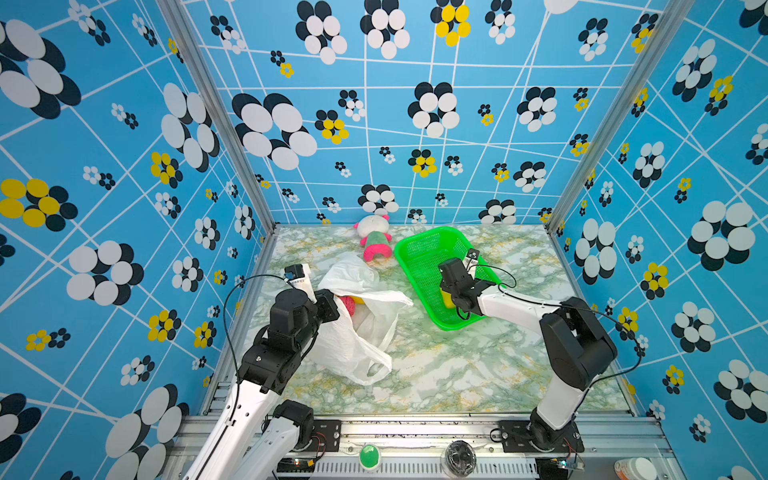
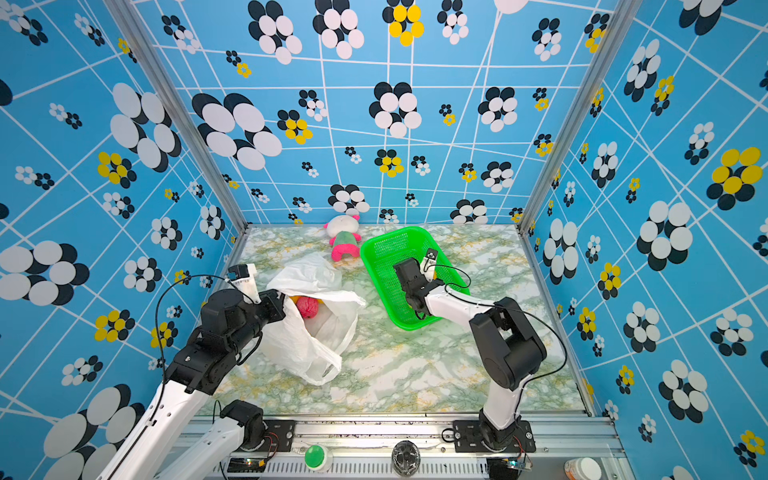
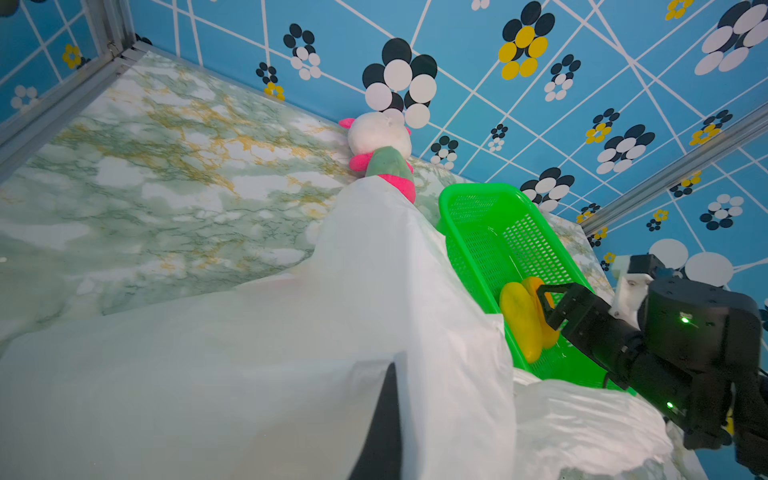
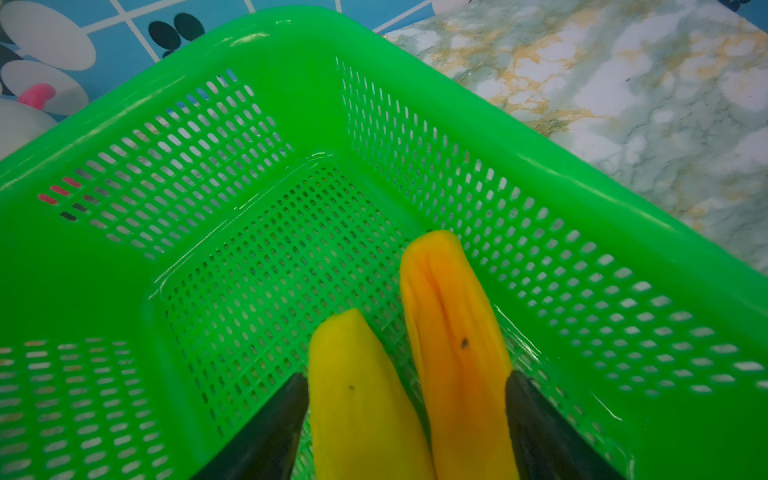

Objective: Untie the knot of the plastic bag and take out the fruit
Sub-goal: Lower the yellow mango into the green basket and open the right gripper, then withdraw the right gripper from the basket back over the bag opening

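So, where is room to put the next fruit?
The green basket's far half is bare; its near end holds yellow fruit, orange fruit and the right gripper. Bare table: in front of plastic bag and basket. Crowded: between bag, doll, basket.

Recorded on the green-veined marble-print tabletop (image 1: 457, 374): crinkly white plastic bag (image 1: 353, 345) at left gripper (image 1: 330, 307), green mesh basket (image 1: 419, 262) under right gripper (image 4: 407, 380), white-pink-green plush doll (image 1: 374, 239) beyond.

Ahead of me, a white, pink and green plush doll (image 1: 374, 239) lies at the far edge of the marbled green-and-white counter (image 1: 457, 365). Just beside it, right of middle, sits a green plastic mesh basket (image 1: 428, 232).
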Robot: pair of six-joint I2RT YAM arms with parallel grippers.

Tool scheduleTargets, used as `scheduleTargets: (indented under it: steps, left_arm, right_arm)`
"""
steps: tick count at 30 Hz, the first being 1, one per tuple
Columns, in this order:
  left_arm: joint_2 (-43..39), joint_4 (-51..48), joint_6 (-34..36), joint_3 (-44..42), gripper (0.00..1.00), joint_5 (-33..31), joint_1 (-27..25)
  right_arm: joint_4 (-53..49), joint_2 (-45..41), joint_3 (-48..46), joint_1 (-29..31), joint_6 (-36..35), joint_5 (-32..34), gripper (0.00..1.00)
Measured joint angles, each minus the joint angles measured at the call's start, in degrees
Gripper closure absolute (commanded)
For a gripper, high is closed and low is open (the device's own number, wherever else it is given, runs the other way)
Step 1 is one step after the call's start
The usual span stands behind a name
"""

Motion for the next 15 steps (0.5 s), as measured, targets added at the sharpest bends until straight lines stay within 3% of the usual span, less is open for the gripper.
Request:
scheduleTargets:
  steps: [3,6,11,15]
  left_arm:
    - [0.07,-0.59,0.46,0.0,1.0,-1.29,0.0]
    - [0.0,-0.87,0.57,0.0,1.0,-2.14,0.0]
    - [-0.09,-1.03,0.55,0.0,1.0,-2.78,0.0]
    - [-0.59,-1.18,0.55,0.0,1.0,-3.26,0.0]
  right_arm:
    - [2.14,-8.41,-5.88,0.28,-0.63,-0.35,0.24]
    - [7.3,-19.56,-12.48,2.6,-2.8,-0.26,0.37]
    - [18.56,-34.73,-20.5,12.31,-10.29,-1.81,0.48]
    - [26.69,-39.08,-23.1,18.67,-17.46,-7.26,0.49]
